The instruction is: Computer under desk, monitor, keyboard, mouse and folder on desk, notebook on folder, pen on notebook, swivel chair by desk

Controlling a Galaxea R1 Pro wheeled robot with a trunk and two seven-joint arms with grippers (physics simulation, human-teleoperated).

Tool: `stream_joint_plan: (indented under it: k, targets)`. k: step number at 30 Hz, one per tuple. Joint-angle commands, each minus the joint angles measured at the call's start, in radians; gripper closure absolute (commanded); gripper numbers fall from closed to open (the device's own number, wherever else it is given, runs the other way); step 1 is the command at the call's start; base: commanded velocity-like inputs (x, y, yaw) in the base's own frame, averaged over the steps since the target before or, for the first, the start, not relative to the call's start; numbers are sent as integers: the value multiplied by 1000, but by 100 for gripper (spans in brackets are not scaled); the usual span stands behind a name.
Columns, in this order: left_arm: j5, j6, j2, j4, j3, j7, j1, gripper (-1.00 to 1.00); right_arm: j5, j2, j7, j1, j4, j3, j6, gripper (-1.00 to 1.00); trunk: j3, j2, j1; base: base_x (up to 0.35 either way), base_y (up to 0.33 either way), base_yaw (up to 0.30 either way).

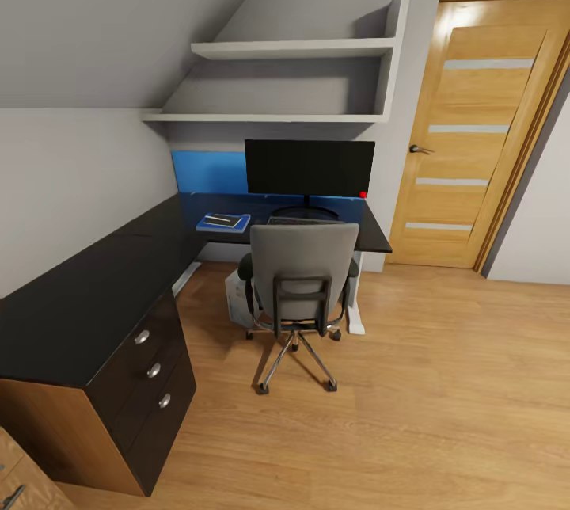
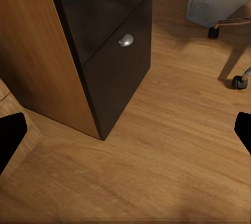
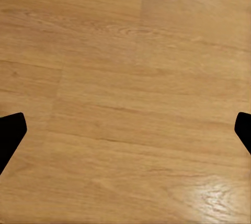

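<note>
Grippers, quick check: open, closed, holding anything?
Left gripper: open, jaws wide apart, nothing between them, wooden floor below.
Right gripper: open, jaws wide apart, holding nothing.

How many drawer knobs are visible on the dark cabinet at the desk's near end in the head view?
3, in a vertical row on the drawer cabinet front: top knob, middle knob, bottom knob. Other cabinet faces are out of sight, so more may be hidden.

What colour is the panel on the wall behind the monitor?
Bright blue: the panel runs along the wall behind the black monitor, above the desk. The head view shows it best.
</note>
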Motion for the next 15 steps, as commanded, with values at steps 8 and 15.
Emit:
stream_joint_plan:
  k: [8, 15]
  targets:
    - [1, -1, 0, 0, -8, 12, 0, -100, 11, 0, -5, -1, 2, -7, 0, -100, 24, 55, -31, 0, 0, 0]
    - [1, 1, -2, 0, -9, 13, 0, -100, 11, 0, -5, -1, 2, -7, 0, -100, 30, 69, -38, 0, 0, 0]
